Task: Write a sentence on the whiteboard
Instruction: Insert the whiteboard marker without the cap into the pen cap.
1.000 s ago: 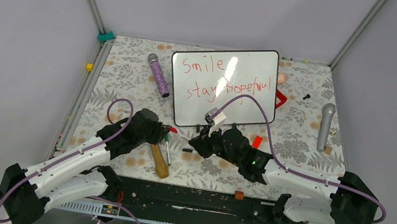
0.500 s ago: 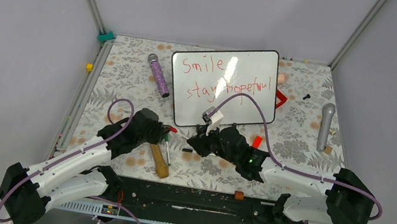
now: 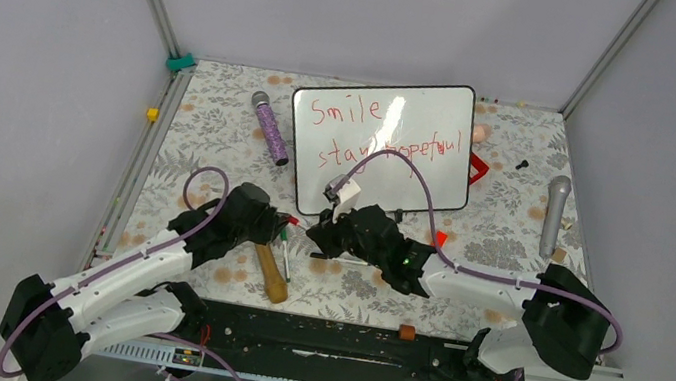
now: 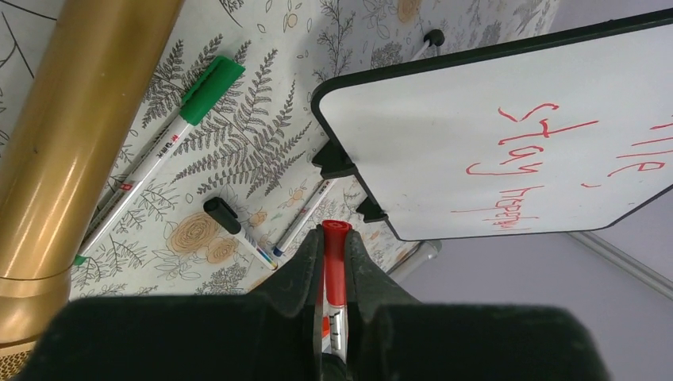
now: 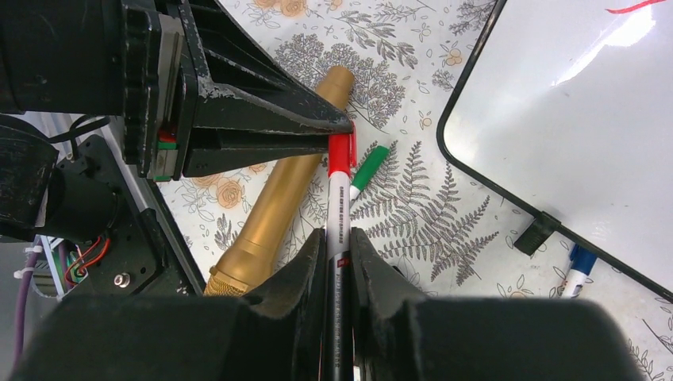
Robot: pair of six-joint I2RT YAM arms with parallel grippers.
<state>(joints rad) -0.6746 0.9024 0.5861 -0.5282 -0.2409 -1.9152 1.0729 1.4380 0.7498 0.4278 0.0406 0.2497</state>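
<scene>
The whiteboard [image 3: 387, 173] [image 4: 444, 151] [image 5: 587, 151] stands propped at the table's middle. The sentence [image 3: 388, 152] [image 4: 524, 155] is on it in red, in two lines reading "Smile" and "stay hopeful". In front of the board my two grippers meet on one red marker [image 5: 339, 210]. My left gripper [image 4: 336, 238] [image 3: 286, 227] is shut on its red cap [image 4: 336, 266] [image 5: 342, 152]. My right gripper [image 5: 339, 242] [image 3: 315, 238] is shut on the white barrel, which points at the left fingertips.
A gold microphone [image 3: 270, 277] [image 5: 278, 214] lies under the grippers. Beside it are a green-capped marker [image 4: 171, 135] [image 5: 369, 167], a black-capped pen [image 4: 234, 230] and a blue pen [image 5: 579, 266]. A purple microphone [image 3: 269, 128] lies left of the board and a silver microphone [image 3: 554, 215] far right.
My right arm has moved left, closer to the left gripper's fingertips. The left arm has stayed still.
</scene>
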